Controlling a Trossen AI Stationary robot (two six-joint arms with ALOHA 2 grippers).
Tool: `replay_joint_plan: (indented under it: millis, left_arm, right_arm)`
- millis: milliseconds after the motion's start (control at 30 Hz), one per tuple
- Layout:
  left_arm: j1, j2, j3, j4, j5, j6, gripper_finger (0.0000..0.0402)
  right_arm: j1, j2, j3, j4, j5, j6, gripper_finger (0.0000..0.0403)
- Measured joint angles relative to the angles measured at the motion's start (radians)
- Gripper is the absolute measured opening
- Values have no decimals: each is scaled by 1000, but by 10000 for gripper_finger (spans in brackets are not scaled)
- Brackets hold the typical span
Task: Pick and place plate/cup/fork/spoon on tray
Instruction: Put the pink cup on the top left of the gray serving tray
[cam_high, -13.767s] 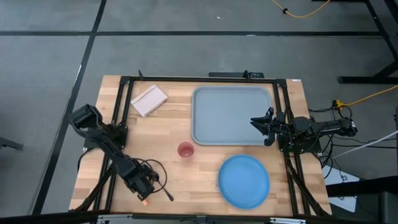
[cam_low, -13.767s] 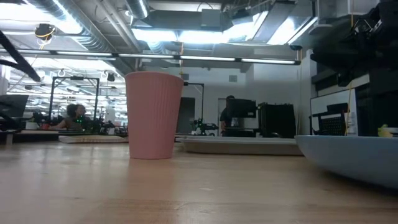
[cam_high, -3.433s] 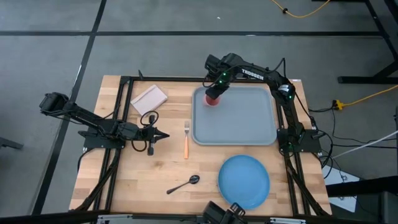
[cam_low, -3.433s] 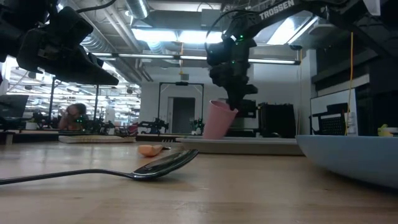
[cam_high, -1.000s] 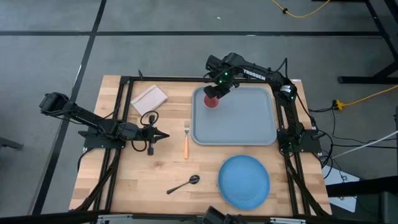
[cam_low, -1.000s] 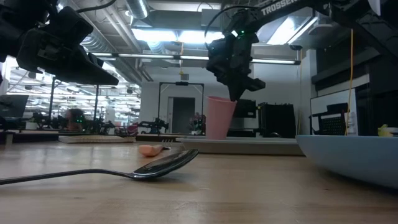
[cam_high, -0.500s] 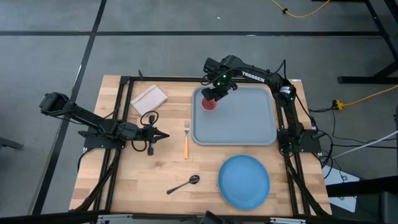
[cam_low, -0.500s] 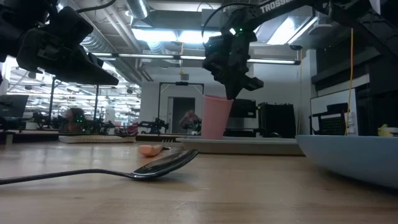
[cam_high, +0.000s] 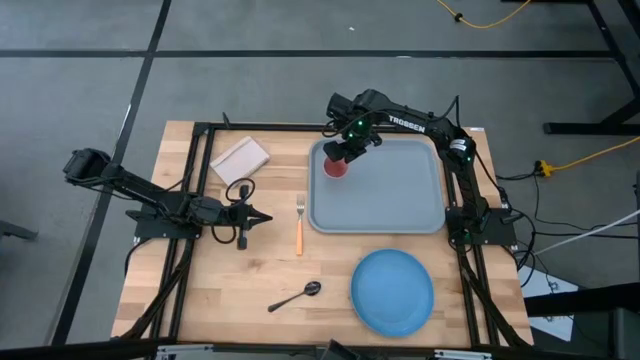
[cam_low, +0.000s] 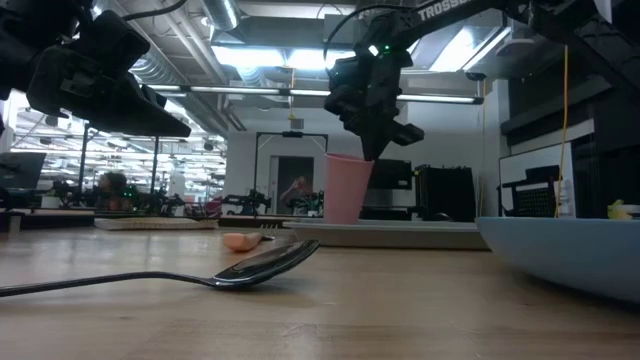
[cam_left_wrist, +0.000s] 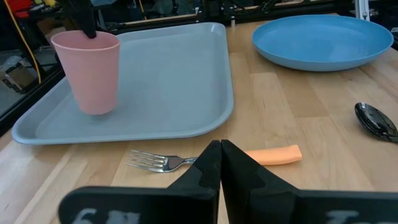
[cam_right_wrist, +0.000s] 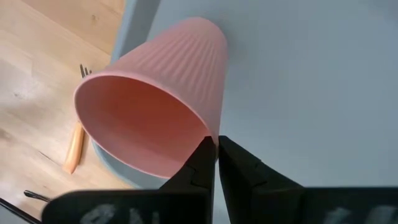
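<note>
The pink-red cup (cam_high: 337, 167) stands upright by its base in the far left corner of the grey-blue tray (cam_high: 390, 200); it also shows in the left wrist view (cam_left_wrist: 93, 71). My right gripper (cam_high: 346, 153) is above it, shut on its rim. The orange-handled fork (cam_high: 299, 225) lies on the wood left of the tray. The dark spoon (cam_high: 296, 296) lies nearer the front edge. The blue plate (cam_high: 392, 291) rests on the table in front of the tray. My left gripper (cam_high: 264, 217) is shut and empty, left of the fork. My right gripper pinches the cup's rim (cam_right_wrist: 210, 134) on the side away from the fork, one finger (cam_right_wrist: 198, 163) inside the cup and the other (cam_right_wrist: 239, 167) outside. The fingers slant down from above. The cup stands with its base on the tray.
A small pale flat rectangle (cam_high: 240, 160) lies at the far left of the table. Dark frame rails (cam_high: 195, 180) run along the table's left, right and far sides. People show in the room behind in the low view.
My right gripper has gone toward the table's far left and has moved the cup from the wood onto the tray's far left corner.
</note>
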Motion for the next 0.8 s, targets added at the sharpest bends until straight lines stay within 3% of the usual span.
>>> replay_joint_plan:
  millis: [500,633,800]
  left_arm:
    - [0,0,0,0,0,0,0]
    - [0,0,0,0,0,0,0]
    - [0,0,0,0,0,0,0]
  right_arm:
    - [0,0,0,21,12,-13,22]
    - [6,0,0,19,140,-5,22]
    - [11,0,0,28,138,-36,22]
